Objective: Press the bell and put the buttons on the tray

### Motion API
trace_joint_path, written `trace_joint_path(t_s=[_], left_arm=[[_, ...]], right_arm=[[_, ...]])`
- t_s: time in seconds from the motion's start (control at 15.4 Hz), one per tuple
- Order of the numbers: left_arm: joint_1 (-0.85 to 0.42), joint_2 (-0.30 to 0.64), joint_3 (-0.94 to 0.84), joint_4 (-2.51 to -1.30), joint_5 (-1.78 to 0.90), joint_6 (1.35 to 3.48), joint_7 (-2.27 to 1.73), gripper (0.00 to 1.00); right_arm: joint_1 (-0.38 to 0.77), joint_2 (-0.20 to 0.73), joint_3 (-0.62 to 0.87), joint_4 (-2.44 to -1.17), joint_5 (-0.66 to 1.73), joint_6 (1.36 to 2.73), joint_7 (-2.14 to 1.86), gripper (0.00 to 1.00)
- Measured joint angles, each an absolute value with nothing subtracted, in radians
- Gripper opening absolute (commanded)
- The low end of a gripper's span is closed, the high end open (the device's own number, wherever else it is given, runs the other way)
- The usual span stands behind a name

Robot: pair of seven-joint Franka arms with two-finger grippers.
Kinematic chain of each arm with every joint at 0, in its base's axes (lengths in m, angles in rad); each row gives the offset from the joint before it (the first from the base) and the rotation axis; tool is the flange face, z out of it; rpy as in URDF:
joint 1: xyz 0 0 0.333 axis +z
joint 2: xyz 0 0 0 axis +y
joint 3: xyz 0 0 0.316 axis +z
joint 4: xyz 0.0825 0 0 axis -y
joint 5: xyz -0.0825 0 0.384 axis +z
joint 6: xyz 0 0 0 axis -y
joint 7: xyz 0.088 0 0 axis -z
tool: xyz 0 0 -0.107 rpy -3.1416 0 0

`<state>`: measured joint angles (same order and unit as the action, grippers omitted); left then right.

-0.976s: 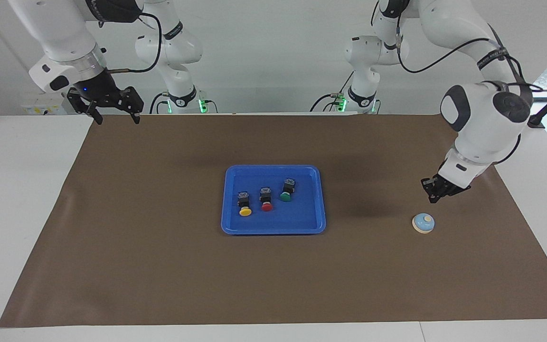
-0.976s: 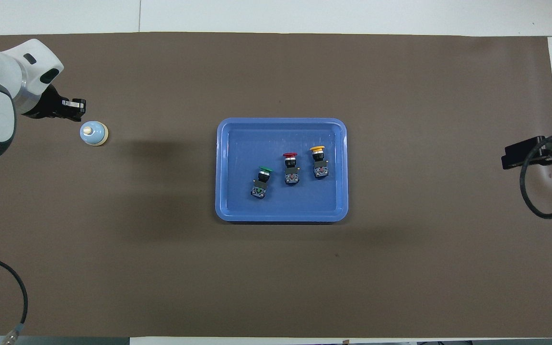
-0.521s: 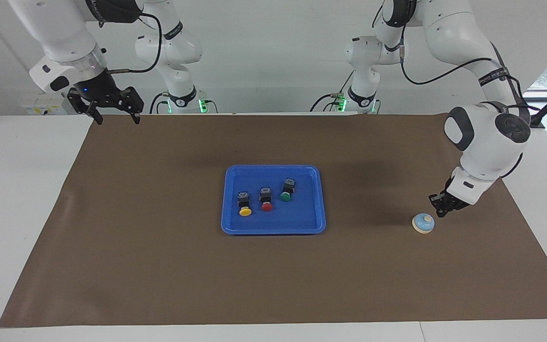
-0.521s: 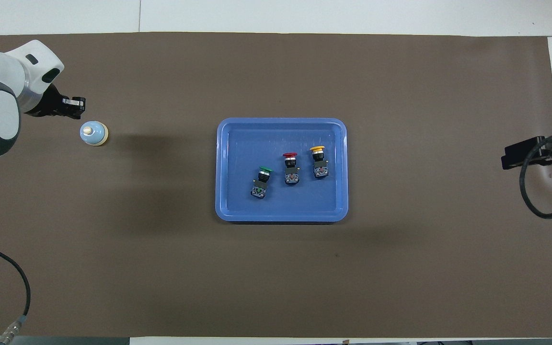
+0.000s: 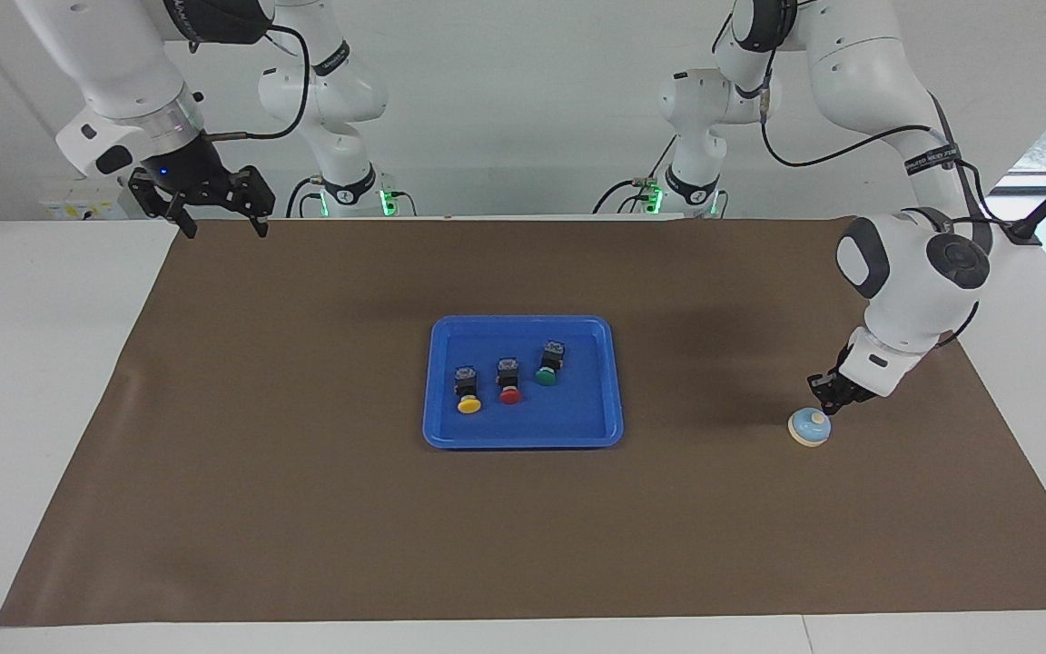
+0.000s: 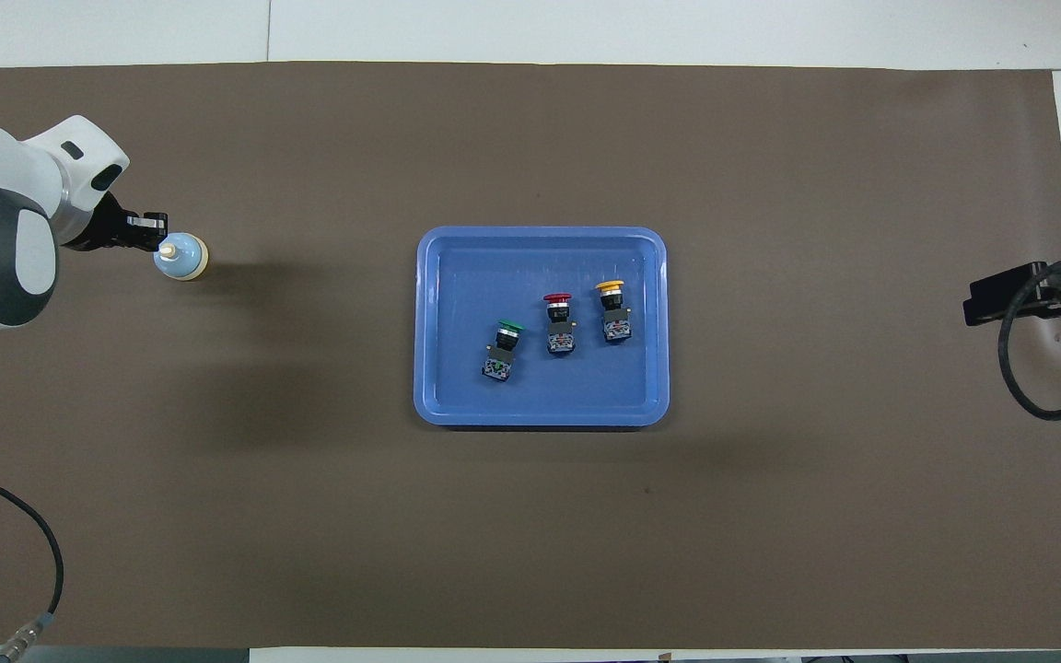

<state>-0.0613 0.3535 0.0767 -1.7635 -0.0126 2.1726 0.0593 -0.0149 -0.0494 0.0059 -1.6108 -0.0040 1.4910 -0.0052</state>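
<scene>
Blue plastic is what draws the eye in the facing view: the tray (image 5: 523, 382) sits in the middle of the brown mat (image 5: 305, 509) on the counter, and the three buttons (image 5: 509, 374) already lie inside it, the yellow one toward the right arm's end, the red in the middle, the green toward the left arm's end. What has changed is at the bell (image 5: 810, 427), which stands on the mat toward the left arm's end of the counter: a second ago the left gripper (image 5: 827, 389) hung clearly above and beside it, and now it has come down so that its tip is at the cream knob, touching it or nearly so. Its fingers are together, which suits a push with the tip. I judge that the pressing of the bell is now happening or about to happen. The right gripper (image 5: 219, 215) waits over the mat's edge near its own base, fingers apart and holding nothing. In the overhead view, the left gripper (image 6: 145, 232) meets the bell (image 6: 180, 256) at its knob, and the tray (image 6: 542, 419) is well apart from it. The right gripper (image 6: 986, 302) shows only at the edge. Nothing stands between the gripper and the bell.
</scene>
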Motion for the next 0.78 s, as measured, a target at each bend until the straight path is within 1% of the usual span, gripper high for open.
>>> trace_joint_path(t_s=[0.33,0.65,0.78], left_arm=[[-0.061,0.358,0.077,-1.780,-0.013,2.219,0.059,0.00],[-0.060,0.394,0.079,-1.803,-0.013,2.300,0.059,0.00],[-0.060,0.391,0.079,-1.809,-0.013,2.318,0.059,0.00]], right_arm=[[-0.015,-0.049,0.006,-1.611,-0.004,1.491,-0.005,1.00],[-0.015,-0.049,0.006,-1.611,-0.004,1.491,-0.005,1.00],[-0.015,-0.049,0.006,-1.611,-0.004,1.491,-0.005,1.00]])
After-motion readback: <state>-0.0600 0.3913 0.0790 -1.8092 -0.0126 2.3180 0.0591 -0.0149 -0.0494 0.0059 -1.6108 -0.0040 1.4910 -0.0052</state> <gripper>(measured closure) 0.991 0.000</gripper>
